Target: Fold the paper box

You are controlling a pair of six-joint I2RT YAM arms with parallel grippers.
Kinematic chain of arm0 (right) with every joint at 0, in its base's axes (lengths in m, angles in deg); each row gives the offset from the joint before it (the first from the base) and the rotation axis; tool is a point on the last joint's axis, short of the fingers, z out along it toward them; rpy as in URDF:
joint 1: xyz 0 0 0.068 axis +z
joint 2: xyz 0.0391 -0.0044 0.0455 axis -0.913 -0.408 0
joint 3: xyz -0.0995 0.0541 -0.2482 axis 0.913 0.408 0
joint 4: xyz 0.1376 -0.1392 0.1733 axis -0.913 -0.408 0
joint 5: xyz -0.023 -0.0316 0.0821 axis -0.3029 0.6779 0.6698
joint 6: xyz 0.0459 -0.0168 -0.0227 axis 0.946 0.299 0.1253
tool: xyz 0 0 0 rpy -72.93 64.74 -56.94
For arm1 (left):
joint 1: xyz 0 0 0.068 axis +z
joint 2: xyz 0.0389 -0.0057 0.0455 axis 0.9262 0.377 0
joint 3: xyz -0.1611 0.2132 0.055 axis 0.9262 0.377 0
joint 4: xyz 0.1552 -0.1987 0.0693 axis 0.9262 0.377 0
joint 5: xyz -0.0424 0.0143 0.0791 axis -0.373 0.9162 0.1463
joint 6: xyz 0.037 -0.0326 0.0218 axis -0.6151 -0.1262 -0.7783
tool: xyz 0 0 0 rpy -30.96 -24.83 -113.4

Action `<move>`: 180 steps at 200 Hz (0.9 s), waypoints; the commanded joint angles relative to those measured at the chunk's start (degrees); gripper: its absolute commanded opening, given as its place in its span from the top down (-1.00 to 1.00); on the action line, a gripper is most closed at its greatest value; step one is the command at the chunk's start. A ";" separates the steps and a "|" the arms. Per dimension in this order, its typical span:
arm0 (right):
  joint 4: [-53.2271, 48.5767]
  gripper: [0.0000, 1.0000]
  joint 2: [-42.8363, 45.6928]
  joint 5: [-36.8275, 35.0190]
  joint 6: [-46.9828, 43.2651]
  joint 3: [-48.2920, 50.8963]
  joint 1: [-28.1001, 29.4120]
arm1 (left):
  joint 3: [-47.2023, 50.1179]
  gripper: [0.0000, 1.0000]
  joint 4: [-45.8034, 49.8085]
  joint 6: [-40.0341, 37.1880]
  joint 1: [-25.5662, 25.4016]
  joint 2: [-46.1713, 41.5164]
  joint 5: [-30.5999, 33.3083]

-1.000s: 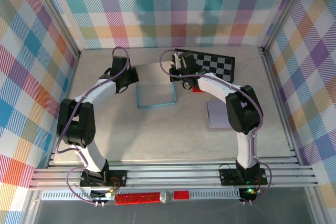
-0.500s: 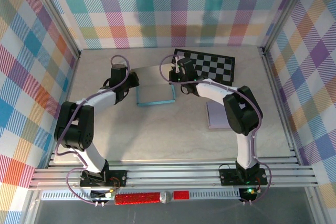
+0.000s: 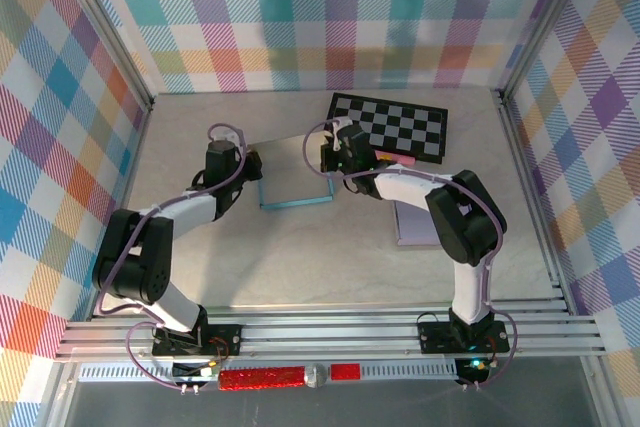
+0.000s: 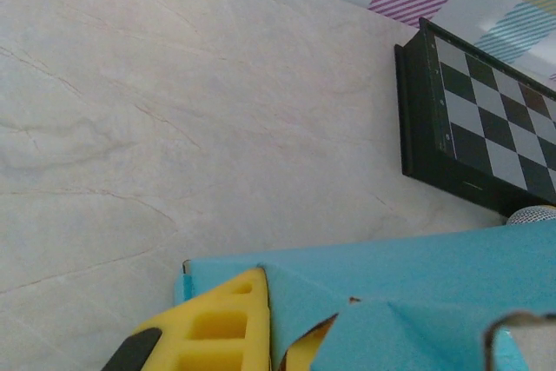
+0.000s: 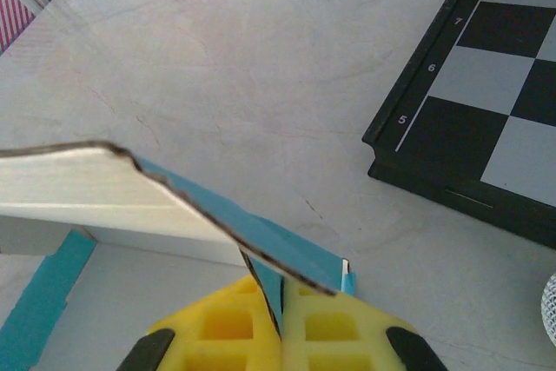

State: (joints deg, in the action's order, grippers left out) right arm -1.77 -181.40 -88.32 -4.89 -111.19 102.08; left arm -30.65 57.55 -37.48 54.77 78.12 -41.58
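Note:
The paper box (image 3: 296, 173) is blue outside and pale grey inside, and lies open in the middle of the table with its back panel tilted up. My left gripper (image 3: 250, 163) is shut on the back panel's left edge. In the left wrist view a yellow finger (image 4: 217, 323) presses blue cardboard (image 4: 408, 275) that hides the other finger. My right gripper (image 3: 328, 156) is shut on its right edge. In the right wrist view its fingers (image 5: 228, 327) pinch the panel's thin blue side flap, and a pale flap (image 5: 95, 188) stretches off to the left.
A black and white chessboard (image 3: 395, 127) lies right behind the box, close to the right gripper (image 5: 282, 319); it also sits at the right in the left wrist view (image 4: 486, 136). A pale lilac pad (image 3: 415, 219) lies under the right arm. Checked walls enclose the table.
Both grippers have come a little toward the near side, still holding the back panel's side edges. The box's back panel has come forward with them.

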 commanded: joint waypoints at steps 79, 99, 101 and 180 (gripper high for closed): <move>5.41 1.00 -0.82 -1.47 -4.61 8.00 2.16 | 5.52 0.83 -5.65 -2.14 -5.33 -1.32 2.25; 2.47 1.00 0.72 -2.94 -3.78 7.83 2.16 | 5.04 0.84 -4.51 -2.43 -6.05 -0.88 3.55; 1.86 1.00 1.06 -3.17 -3.69 7.66 2.16 | 4.93 0.84 -4.21 -2.41 -6.12 -0.86 3.66; -14.26 0.00 12.48 1.80 9.30 7.56 2.07 | 2.49 0.94 3.48 -6.29 -9.97 -0.73 9.43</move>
State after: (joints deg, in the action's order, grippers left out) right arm -8.70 -173.61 -89.81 -2.22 -104.34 103.57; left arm -26.48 55.97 -41.39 46.77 76.52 -32.43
